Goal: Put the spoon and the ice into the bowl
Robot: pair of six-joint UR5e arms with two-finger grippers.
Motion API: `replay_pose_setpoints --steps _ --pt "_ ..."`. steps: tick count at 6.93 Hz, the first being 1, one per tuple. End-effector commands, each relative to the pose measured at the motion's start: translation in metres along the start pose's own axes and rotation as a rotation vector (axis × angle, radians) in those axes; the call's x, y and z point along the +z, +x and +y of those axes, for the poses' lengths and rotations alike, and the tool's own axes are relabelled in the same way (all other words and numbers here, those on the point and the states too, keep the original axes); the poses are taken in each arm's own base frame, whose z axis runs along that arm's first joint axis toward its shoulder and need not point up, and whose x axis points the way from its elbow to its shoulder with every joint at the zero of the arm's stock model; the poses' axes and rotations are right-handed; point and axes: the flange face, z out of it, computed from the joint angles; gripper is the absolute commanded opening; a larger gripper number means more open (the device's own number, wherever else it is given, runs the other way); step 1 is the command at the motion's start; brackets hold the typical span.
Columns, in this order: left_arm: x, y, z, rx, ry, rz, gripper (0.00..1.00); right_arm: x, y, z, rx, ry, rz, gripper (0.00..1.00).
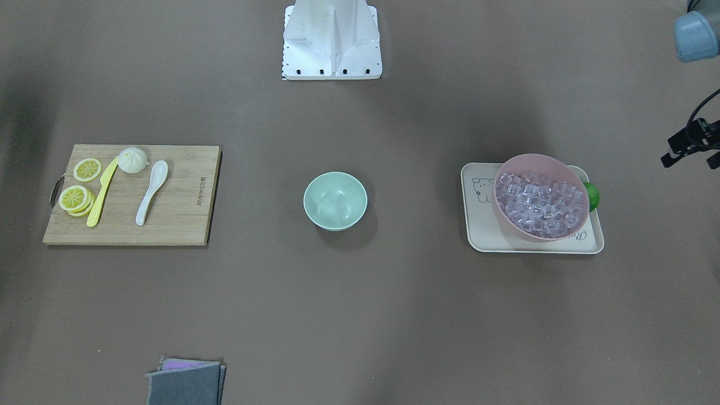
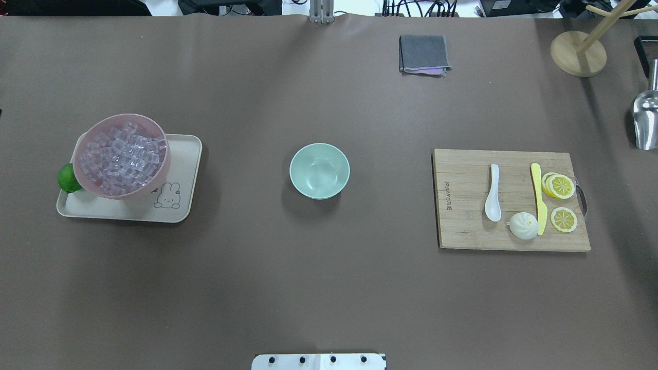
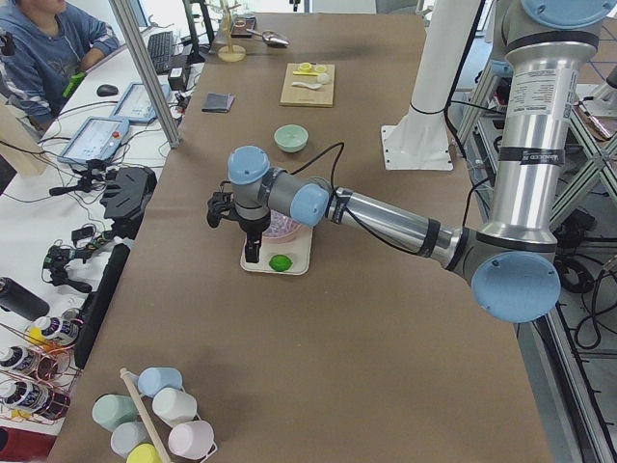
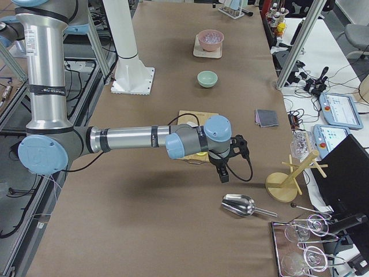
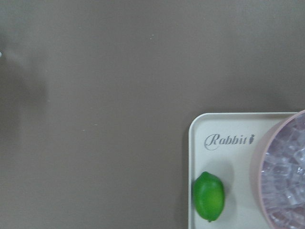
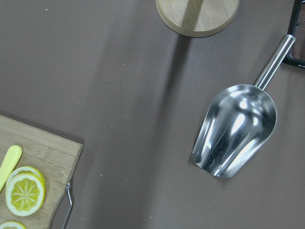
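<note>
The white spoon (image 1: 152, 191) lies on a wooden cutting board (image 1: 180, 214), also seen from overhead (image 2: 493, 195). The mint-green bowl (image 1: 335, 201) stands empty mid-table (image 2: 319, 170). Many clear ice cubes (image 1: 540, 202) fill a pink bowl (image 1: 534, 236) on a cream tray (image 1: 484, 225). The left gripper (image 3: 253, 256) hangs above the table just outside the tray's lime end. The right gripper (image 4: 222, 176) hangs beyond the board's handle end, near a metal scoop. Both are open. Both wrist views show no fingers.
On the board lie a yellow knife (image 1: 101, 194), lemon slices (image 1: 76, 198) and a white bun (image 1: 133, 160). A lime (image 5: 208, 195) sits on the tray. A metal scoop (image 6: 236, 129) and a wooden stand (image 2: 578, 54) are at the robot's right end. A grey cloth (image 2: 423, 53) lies at the far edge.
</note>
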Motion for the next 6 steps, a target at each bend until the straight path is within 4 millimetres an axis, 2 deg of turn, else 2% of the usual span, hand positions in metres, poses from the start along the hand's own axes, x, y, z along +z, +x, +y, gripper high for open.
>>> replay_pose_setpoints --steps 1,2,3,5,6 --pt "0.015 0.074 -0.011 -0.095 0.018 -0.016 0.98 0.020 -0.041 -0.017 0.055 0.023 -0.027 1.00" --pt "0.039 0.110 -0.010 -0.107 0.023 -0.054 0.98 0.034 -0.064 -0.021 0.077 0.021 -0.043 1.00" --pt "0.051 0.129 -0.010 -0.098 0.014 -0.060 0.98 0.044 -0.085 -0.031 0.097 0.020 -0.051 1.00" --pt "0.061 0.142 -0.007 -0.104 0.000 -0.058 0.98 0.066 -0.131 -0.053 0.154 0.005 -0.048 0.99" --pt "0.064 0.159 -0.009 -0.113 0.000 -0.050 0.98 0.081 -0.159 -0.059 0.184 -0.009 -0.048 0.99"
